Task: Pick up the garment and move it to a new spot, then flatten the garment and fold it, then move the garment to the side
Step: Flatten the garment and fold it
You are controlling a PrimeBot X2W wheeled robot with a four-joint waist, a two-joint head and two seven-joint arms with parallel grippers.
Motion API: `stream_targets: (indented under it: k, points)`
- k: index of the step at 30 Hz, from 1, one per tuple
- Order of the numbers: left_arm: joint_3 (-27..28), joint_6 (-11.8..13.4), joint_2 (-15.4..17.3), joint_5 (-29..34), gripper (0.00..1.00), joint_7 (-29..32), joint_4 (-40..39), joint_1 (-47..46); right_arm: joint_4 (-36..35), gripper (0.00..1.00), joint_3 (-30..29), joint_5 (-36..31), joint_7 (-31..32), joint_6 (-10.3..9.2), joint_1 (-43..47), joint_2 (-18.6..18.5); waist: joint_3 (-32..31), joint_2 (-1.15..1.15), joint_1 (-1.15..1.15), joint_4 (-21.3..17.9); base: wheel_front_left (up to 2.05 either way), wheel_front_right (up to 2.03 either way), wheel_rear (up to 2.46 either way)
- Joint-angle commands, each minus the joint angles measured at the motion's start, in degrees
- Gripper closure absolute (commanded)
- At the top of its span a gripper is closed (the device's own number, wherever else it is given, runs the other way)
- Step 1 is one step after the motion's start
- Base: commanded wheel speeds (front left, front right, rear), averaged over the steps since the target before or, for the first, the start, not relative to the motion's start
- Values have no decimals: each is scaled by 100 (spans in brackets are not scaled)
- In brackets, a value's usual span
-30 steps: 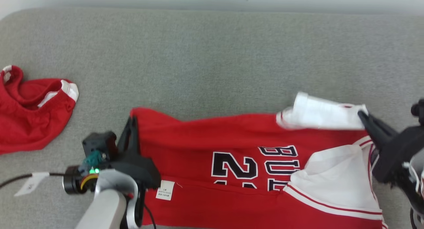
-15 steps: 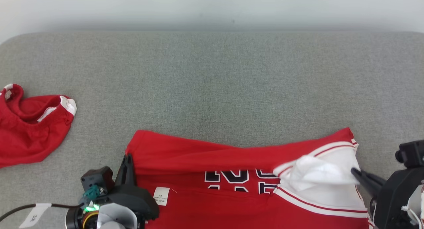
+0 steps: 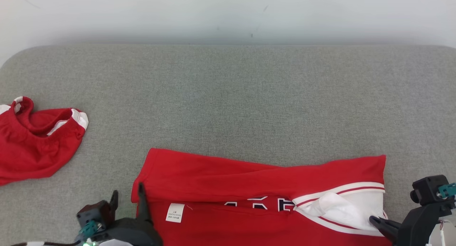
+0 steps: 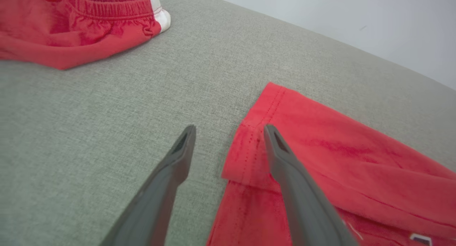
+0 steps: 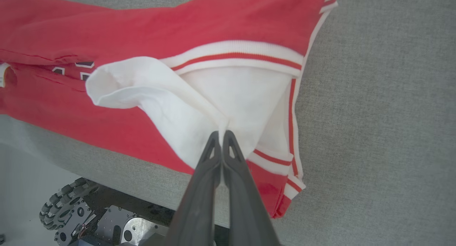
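Fabric is what my right gripper [image 5: 222, 134] has: its 2 fingers are pressed together on a bunched fold of the white sleeve [image 5: 167, 93] of the red jersey [image 5: 213, 21], just beside the striped trim. My left gripper [image 4: 229, 132] stands spread and grips nothing; 1 finger hangs over the jersey's stitched hem corner, the other over bare grey cushion [image 4: 107, 132]. In the head view the jersey lies along the near edge of the cushion, doubled over lengthwise, with a care label [image 3: 175, 213] showing and the lettering mostly covered. Red shorts [image 3: 32, 150] lie well apart to my left.

I judge the jersey a light, limp knit. It will sag, drag and crease rather than keep shape, and a lone pinch lifts only 1 layer into a peak. Better holds are the doubled hem corner under my left fingers and the ribbed trim on the right, where stitching adds thickness, raised together so the cloth hangs taut.
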Motion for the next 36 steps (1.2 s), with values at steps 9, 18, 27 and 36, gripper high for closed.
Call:
stream_targets:
  k: [9, 18, 27, 36]
  points:
    - [130, 89, 140, -19, 0, -284, -431, 396, -19, 78, -3, 131, 223, 5, 308, 195, -62, 1, 1, -1, 0, 0, 0]
    - [233, -175, 236, 159, 0, -838, -1130, 599, -27, 0, -372, -168, -465, 5, 181, 636, -132, 1, 1, 11, 0, 0, 0]
    - [592, -759, 132, 946, 0, -954, -2356, 1021, 287, 0, -963, -919, -1531, 5, 99, 1358, -249, 1, 1, 50, 0, 0, 0]
    - [986, -1379, -372, 1506, 0, -957, -2723, 1256, 1264, 0, -1327, -1597, -1457, 5, -363, 1661, -80, 1, 1, 205, 0, 0, 0]
